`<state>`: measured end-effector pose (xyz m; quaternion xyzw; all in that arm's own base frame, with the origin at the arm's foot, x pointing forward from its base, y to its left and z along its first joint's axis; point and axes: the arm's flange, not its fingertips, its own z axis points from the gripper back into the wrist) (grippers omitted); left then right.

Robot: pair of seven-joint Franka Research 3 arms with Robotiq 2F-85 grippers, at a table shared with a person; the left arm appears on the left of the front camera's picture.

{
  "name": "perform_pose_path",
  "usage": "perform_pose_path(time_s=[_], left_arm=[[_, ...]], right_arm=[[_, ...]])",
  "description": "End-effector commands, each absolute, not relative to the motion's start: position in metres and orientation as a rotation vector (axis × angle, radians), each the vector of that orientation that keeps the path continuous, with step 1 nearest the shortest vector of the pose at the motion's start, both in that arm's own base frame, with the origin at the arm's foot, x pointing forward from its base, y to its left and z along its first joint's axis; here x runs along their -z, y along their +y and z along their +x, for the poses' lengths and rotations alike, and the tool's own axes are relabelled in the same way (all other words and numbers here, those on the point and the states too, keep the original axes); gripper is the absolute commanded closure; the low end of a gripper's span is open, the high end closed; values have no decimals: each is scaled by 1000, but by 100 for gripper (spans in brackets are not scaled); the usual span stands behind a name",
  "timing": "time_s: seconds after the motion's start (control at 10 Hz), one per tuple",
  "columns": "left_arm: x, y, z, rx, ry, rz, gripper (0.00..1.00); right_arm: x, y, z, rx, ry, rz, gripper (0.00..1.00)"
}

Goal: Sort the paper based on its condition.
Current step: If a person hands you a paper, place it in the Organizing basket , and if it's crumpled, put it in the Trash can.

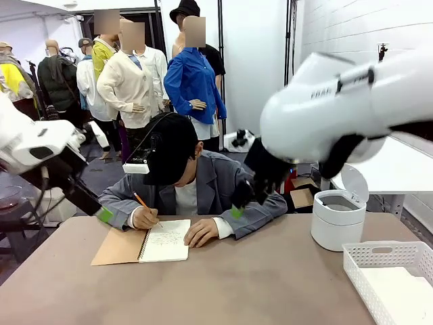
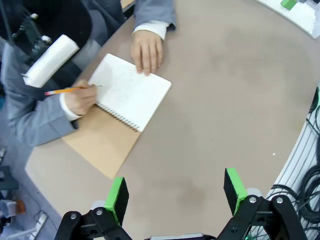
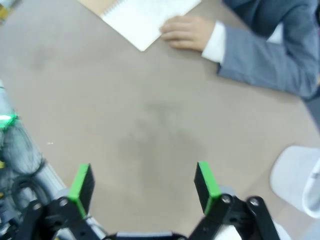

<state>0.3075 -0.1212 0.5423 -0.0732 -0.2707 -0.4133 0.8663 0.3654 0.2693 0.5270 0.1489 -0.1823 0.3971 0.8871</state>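
Observation:
Flat white paper (image 1: pixel 400 288) lies in the white basket (image 1: pixel 379 256) at the front right of the table. My left gripper (image 1: pixel 105 215) hangs open above the table's left edge; in the left wrist view the left gripper (image 2: pixel 176 192) has nothing between its green pads, with bare tabletop below. My right gripper (image 1: pixel 238 206) hovers open over the middle of the table, close to the person's sleeve; in the right wrist view the right gripper (image 3: pixel 144 181) is likewise empty above bare table.
A person at the far side writes with an orange pencil (image 2: pixel 65 91) in a spiral notebook (image 1: pixel 166 240) with a brown cover, one hand (image 3: pixel 182 32) flat on the page. A white lidded bin (image 1: pixel 336 220) stands at the right behind the basket.

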Motion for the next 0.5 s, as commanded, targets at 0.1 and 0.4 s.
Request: perform_pose_path(time_s=[0.1, 0.4], left_arm=[[-586, -107, 302, 882, -646, -42, 0], [-627, -93, 293, 833, -790, -5, 0]], right_arm=[[-576, 256, 372, -874, -450, 395, 0], [-619, 251, 361, -890, -558, 362, 0]])
